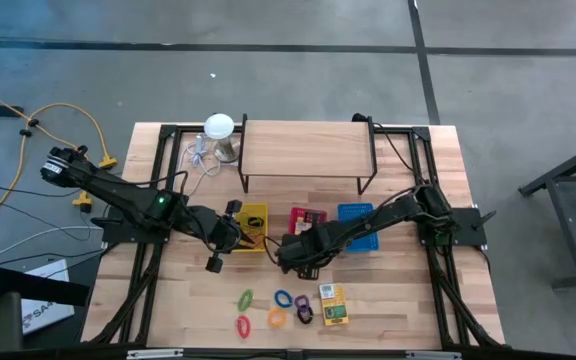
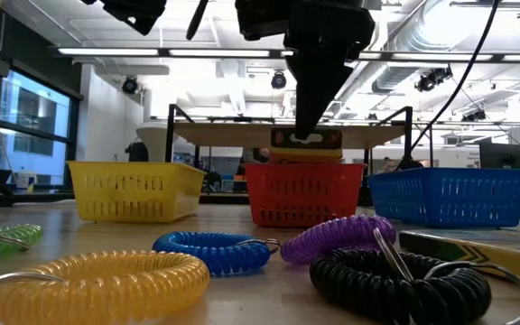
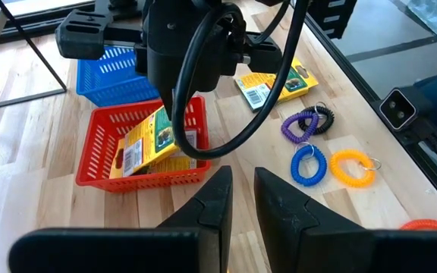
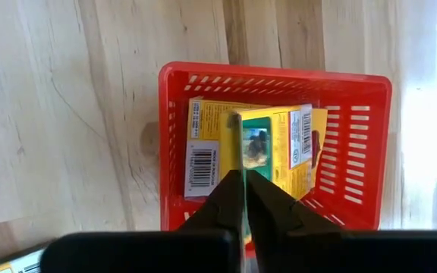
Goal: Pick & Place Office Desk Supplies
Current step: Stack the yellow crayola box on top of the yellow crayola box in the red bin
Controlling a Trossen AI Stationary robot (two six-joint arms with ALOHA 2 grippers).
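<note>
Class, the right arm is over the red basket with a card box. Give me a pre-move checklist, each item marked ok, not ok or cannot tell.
1. Right claw shut on the held box: ok.
2. Held box over the red basket, inside its walls: ok.
3. Held box resting on the lower box already in the basket: cannot tell.
4. Left claw away from the basket, holding nothing: ok.
5. Another box waits on the table: ok.
6. All coil rings binned: not ok, they lie on the table.
</note>
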